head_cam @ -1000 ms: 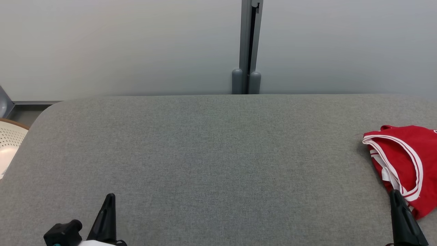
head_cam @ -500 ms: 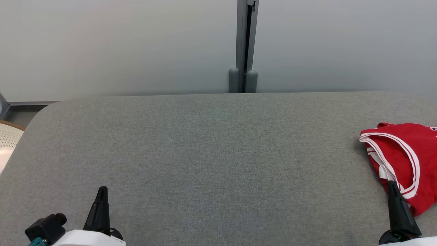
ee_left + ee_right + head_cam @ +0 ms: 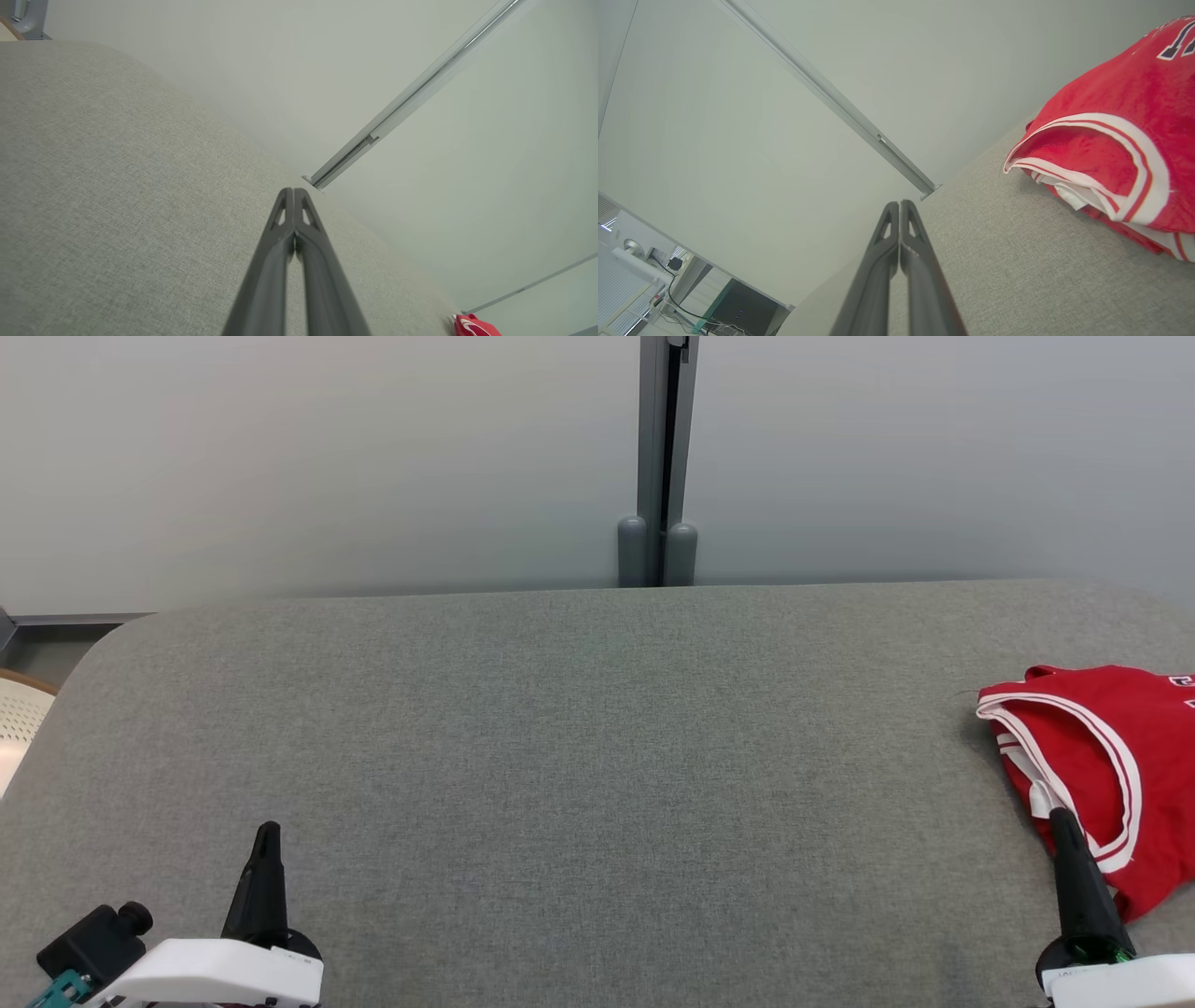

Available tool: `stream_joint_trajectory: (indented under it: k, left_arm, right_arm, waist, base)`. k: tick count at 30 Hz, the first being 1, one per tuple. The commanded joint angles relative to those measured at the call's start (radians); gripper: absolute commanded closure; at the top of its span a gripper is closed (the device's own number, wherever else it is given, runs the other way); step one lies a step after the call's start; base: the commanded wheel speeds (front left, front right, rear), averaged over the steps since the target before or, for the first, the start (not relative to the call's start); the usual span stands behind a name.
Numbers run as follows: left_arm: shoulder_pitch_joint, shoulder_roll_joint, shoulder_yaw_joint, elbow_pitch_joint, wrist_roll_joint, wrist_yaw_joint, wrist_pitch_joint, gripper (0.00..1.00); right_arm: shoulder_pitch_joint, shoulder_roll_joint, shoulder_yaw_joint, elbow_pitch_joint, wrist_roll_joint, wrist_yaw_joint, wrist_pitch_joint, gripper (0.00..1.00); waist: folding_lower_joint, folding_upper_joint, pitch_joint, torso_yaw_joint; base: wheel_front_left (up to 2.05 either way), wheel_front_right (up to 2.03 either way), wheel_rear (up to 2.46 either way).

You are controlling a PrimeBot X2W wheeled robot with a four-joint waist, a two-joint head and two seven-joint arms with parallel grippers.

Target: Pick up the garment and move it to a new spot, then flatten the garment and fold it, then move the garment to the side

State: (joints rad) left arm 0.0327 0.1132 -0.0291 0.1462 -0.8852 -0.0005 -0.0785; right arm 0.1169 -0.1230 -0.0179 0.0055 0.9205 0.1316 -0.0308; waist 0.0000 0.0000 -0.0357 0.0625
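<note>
Both pincers are closed and empty. The left pincer [image 3: 267, 829] hovers over the near left of the grey fabric table [image 3: 579, 756], and the right pincer [image 3: 1057, 816] is just beside the red jersey [image 3: 1116, 742], which lies bunched at the table's right edge. To lift it cleanly, the right pincer should open wide, descend on the white-trimmed fold, and pinch several layers together.

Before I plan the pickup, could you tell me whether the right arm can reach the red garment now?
Probably yes: the right pincer is close beside the red garment on the grey table, with nothing lying between them. It is shut, so it would need to open first.
</note>
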Motion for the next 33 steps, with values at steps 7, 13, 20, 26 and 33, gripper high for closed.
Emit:
stream_joint_trajectory:
  k: [7, 13, 20, 26, 33]
  left_arm:
    - [-0.043, -0.004, 0.026, -0.016, -0.102, -0.005, 0.025, 1.0]
    - [-0.053, -0.01, 0.039, -0.018, -0.167, -0.005, 0.043, 1.0]
    - [-0.063, -0.016, 0.053, -0.021, -0.24, -0.006, 0.062, 1.0]
    - [-0.075, -0.021, 0.065, -0.023, -0.298, -0.007, 0.078, 1.0]
    - [-0.081, -0.027, 0.076, -0.025, -0.354, -0.007, 0.093, 1.0]
  right_arm:
    - [-0.049, -0.027, 0.021, 0.022, 0.128, -0.001, -0.013, 1.0]
    - [-0.072, -0.041, 0.04, 0.041, 0.215, 0.0, -0.021, 1.0]
    - [-0.095, -0.059, 0.063, 0.062, 0.314, 0.0, -0.034, 1.0]
    - [-0.115, -0.076, 0.085, 0.079, 0.396, 0.0, -0.044, 1.0]
    - [-0.133, -0.093, 0.109, 0.093, 0.476, 0.0, -0.059, 1.0]
  waist:
    - [0.0, -0.0001, 0.003, -0.005]
    - [0.0, -0.0001, 0.005, -0.01]
    - [0.0, -0.0001, 0.008, -0.015]
    - [0.0, -0.0002, 0.01, -0.02]
    - [0.0, -0.0002, 0.013, -0.024]
  base:
    - [0.0, 0.0, 0.0]
    - [0.0, 0.0, 0.0]
    - [0.0, 0.0, 0.0]
    - [0.0, 0.0, 0.0]
    - [0.0, 0.0, 0.0]
